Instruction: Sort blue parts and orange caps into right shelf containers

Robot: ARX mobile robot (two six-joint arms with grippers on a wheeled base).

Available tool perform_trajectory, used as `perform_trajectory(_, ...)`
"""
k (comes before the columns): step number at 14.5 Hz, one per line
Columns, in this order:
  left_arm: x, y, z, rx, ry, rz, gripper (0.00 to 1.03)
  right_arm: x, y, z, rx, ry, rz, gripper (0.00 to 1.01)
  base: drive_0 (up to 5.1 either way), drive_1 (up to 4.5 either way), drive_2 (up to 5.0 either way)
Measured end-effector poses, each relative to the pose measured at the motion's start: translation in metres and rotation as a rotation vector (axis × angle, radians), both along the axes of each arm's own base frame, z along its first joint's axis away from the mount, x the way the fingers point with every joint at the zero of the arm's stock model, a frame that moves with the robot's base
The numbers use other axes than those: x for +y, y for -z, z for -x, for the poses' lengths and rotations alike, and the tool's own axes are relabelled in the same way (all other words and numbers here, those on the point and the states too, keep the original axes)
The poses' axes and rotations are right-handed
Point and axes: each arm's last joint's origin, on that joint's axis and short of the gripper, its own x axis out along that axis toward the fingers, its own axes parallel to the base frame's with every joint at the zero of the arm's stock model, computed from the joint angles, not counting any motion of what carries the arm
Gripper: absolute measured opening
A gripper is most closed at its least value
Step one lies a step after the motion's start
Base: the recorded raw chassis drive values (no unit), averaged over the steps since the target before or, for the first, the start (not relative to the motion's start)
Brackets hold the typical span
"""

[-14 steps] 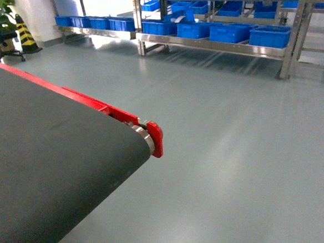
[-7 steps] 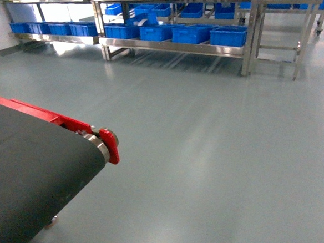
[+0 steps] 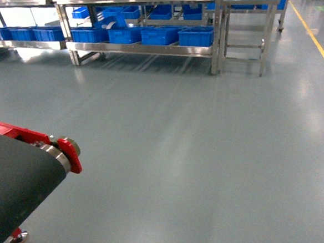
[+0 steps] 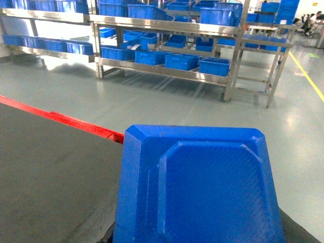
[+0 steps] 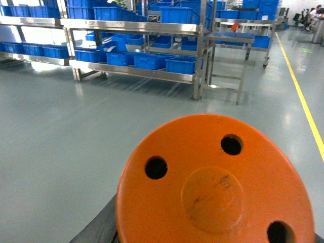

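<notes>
The large moulded blue plastic part (image 4: 197, 187), a tray-like shell with chamfered corners and a raised rectangular panel, filled the lower half of the left wrist view, apparently carried at the left claw, though no fingers showed there, and that claw was clamped on it. The round orange plastic cap (image 5: 215, 185), a domed disc with 3 small holes and a scuffed central boss, filled the right wrist view in the same way, and the right claw was likewise clamped on it. Both looked rigid and light, with smooth glossy faces likely to slip under a pinch on the flat; the blue part's rim edge and the cap's outer rim seemed the surer places to hold. Exactly 1 blue part and 1 orange cap were in sight. The bright-blue ribbed plastic crates (image 3: 196, 36) sat on the stainless steel shelving rack (image 3: 215, 51) well apart from the robot, across open grey floor (image 3: 208, 151); about 4 stood along the lowest front shelf in the head view, with more behind and above, too crowded to count surely. The dark conveyor belt with its red side rail (image 3: 21, 170) lay at the lower left of the head view, with neither arm visible there.
</notes>
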Motion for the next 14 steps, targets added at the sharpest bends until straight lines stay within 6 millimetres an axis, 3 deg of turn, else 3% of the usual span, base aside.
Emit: perform_trajectory(14,0.0000,0.0000,0.0000,0.000,0.000,0.000,0.42,0.0000,0.0000,0.0000,0.000,0.000,0.000,0.46,-1.6,-1.60,-1.6)
